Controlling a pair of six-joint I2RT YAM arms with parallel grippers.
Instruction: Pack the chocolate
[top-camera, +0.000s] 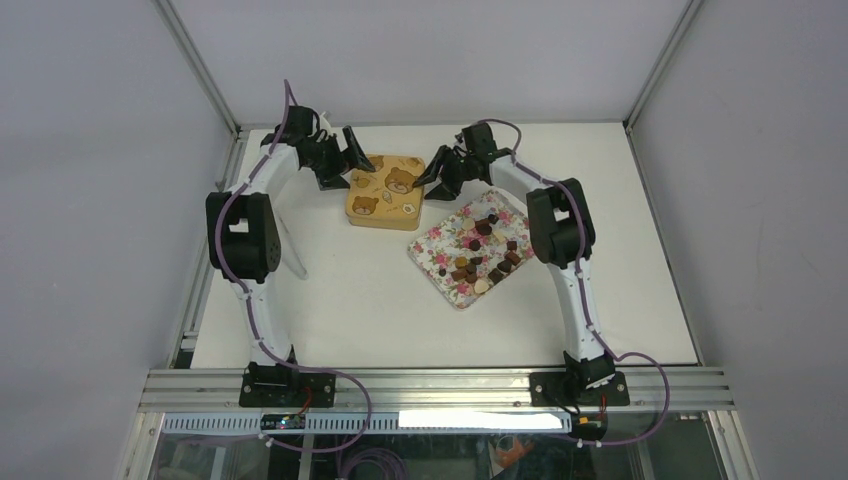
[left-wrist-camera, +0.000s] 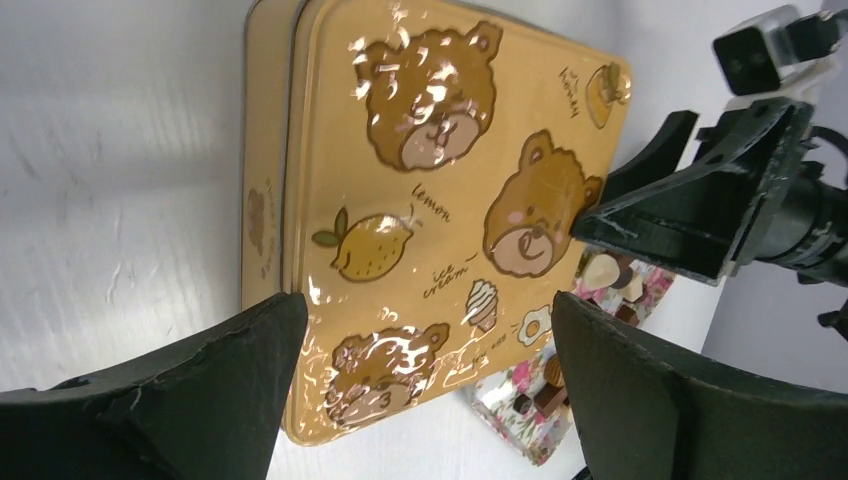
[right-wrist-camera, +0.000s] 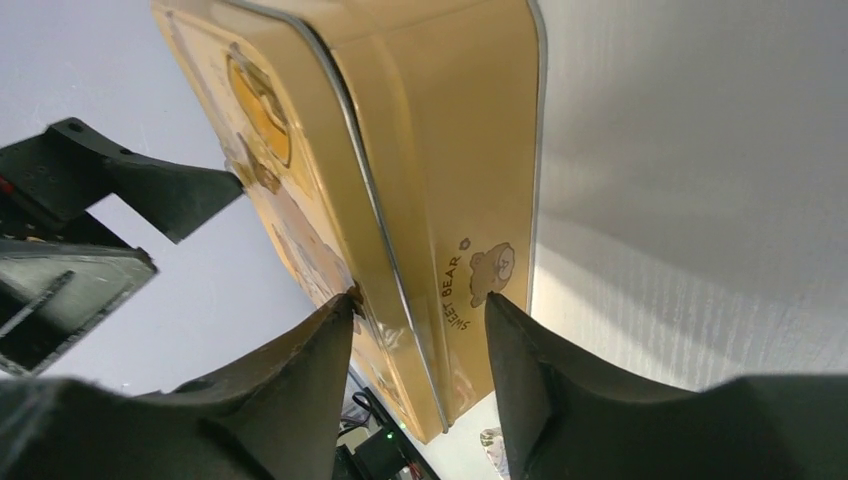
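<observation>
**Chocolate on the tray, both grippers at the tin**

We see the chocolate (top-camera: 484, 228) lying loose on the flowered tray (top-camera: 437, 243), right of centre in the top view, on the white table (top-camera: 330, 300). The pieces are dark brown, reddish, tan and cream. They sit mostly on the tray's right half. The scatter runs as a band from the tray's upper corner to its lower corner, nearly top to bottom in the frame. The tray's own long axis goes lower left to upper right. Single pieces are too small for us to tell which way each points.

The chocolate is apart from both sets of fingers. The right gripper (right-wrist-camera: 420, 300) is just up-left of the tray, at the right edge of the yellow bear tin (top-camera: 385, 190). In its wrist view its fingers (right-wrist-camera: 300, 400) straddle the tin's rim. One tip is on the printed top, the other on the side wall by "SWEET BEAR". The jaws stand part-way apart; we cannot tell if they squeeze the tin or only touch it.

The left gripper (left-wrist-camera: 430, 305) is at the tin's upper-left edge in the top view, with the tin between it and the chocolate. Its fingers (left-wrist-camera: 190, 400) are spread wide and grip nothing. In the left wrist view, a tray corner with a few pieces shows at lower middle, past the tin.
</observation>
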